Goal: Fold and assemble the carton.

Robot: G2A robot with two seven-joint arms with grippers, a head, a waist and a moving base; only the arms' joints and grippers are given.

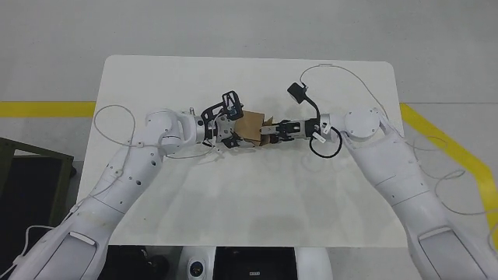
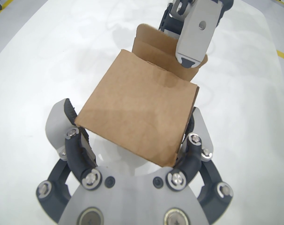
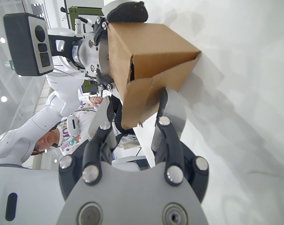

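The left hand (image 2: pixel 132 120) had the brown carton (image 2: pixel 137 108) between its two fingers (image 2: pixel 60 120), which were spread wide open, with the pads against the carton's near corners; the near end of the carton sat close in front of the palm. From there the body ran straight out past the fingertips, with one broad plain face turned up toward the wrist. At the end farthest from the left palm an unfolded flap (image 3: pixel 142 99) stuck out, and the right hand (image 3: pixel 135 97) met the carton there, directly opposite the left hand, so the carton lay between the two. The right hand's fingers were spread apart with the flap standing in the gap. One finger (image 3: pixel 165 108) lay against the flap's edge where it joined the carton body, and the other stood clear of the cardboard with open space showing beside it, so this hand was not clamped on anything. Seen from the left wrist, the tip of one right finger showed in front of the flap, clear of it, while the other finger was hidden behind the cardboard. Seen from the right wrist, a narrow dark slit showed at the seam where the flap met the side wall. The carton's lower corner, on the side away from the right hand's palm, was well clear of the white tabletop (image 1: pixel 311 202). Both hands sat above the middle of that tabletop, close to each other with only the carton separating them.
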